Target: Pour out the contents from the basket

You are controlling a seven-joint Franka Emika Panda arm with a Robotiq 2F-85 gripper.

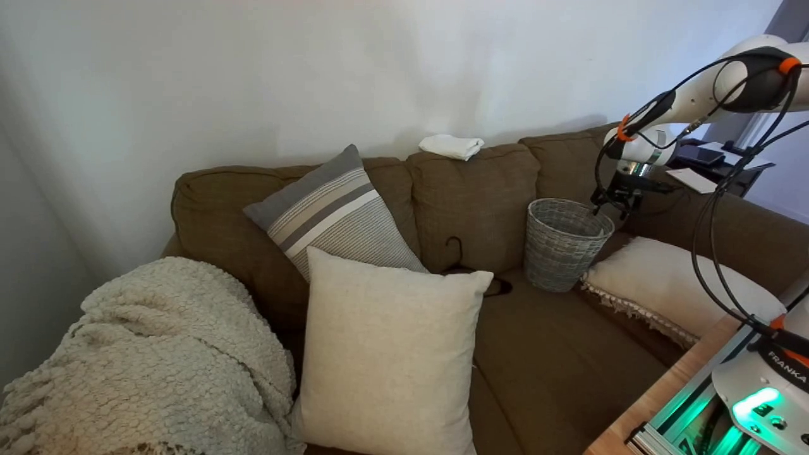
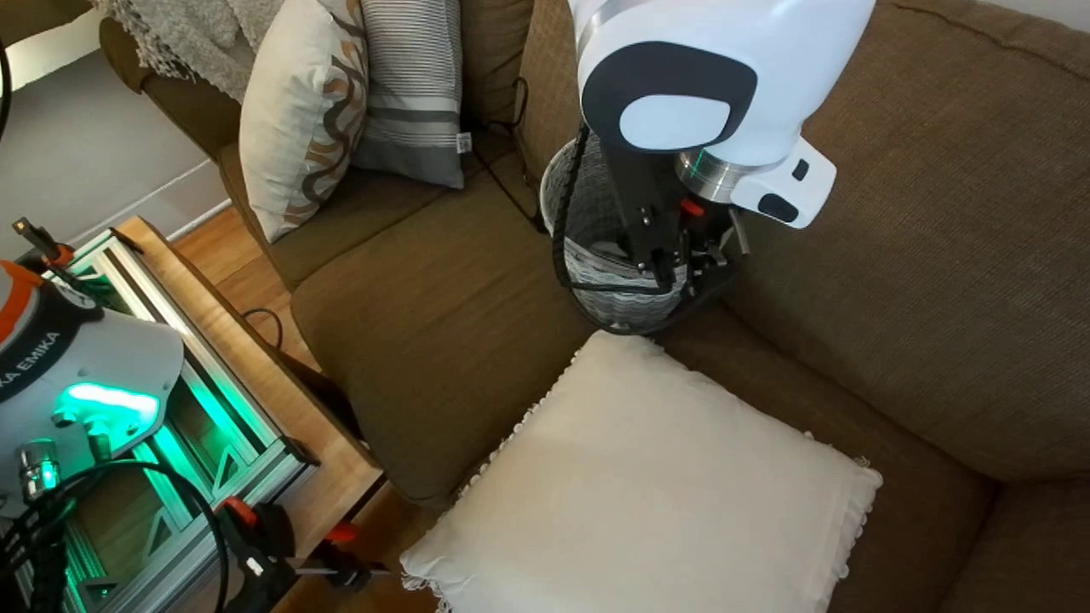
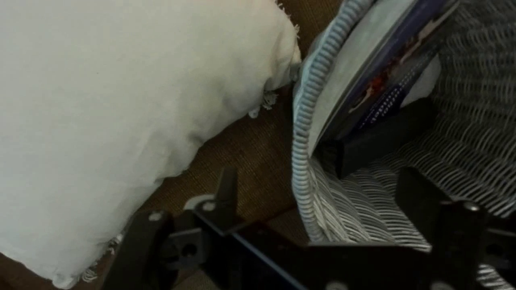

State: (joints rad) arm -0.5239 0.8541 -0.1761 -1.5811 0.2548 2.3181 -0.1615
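Observation:
The grey woven basket (image 1: 556, 262) stands upright on the brown sofa seat; it also shows in an exterior view (image 2: 617, 285), partly behind the arm. In the wrist view its rim (image 3: 303, 133) runs between my fingers. Inside lie a dark flat printed item (image 3: 387, 96), a black block-like item (image 3: 375, 139) and a whitish piece (image 3: 423, 80); the rest of the contents is hidden. My gripper (image 3: 318, 181) is open at the rim, one finger outside the basket and one over its inside. It shows in both exterior views (image 1: 610, 207) (image 2: 681, 277). I cannot tell whether it touches the wall.
A fringed cream pillow (image 2: 656, 485) lies beside the basket. A dark hanger (image 1: 460, 262) lies on its other side, near a big cream pillow (image 1: 392, 354) and a striped grey pillow (image 1: 344, 215). The sofa back (image 1: 474, 202) rises behind. A white cloth (image 1: 452, 146) lies on top.

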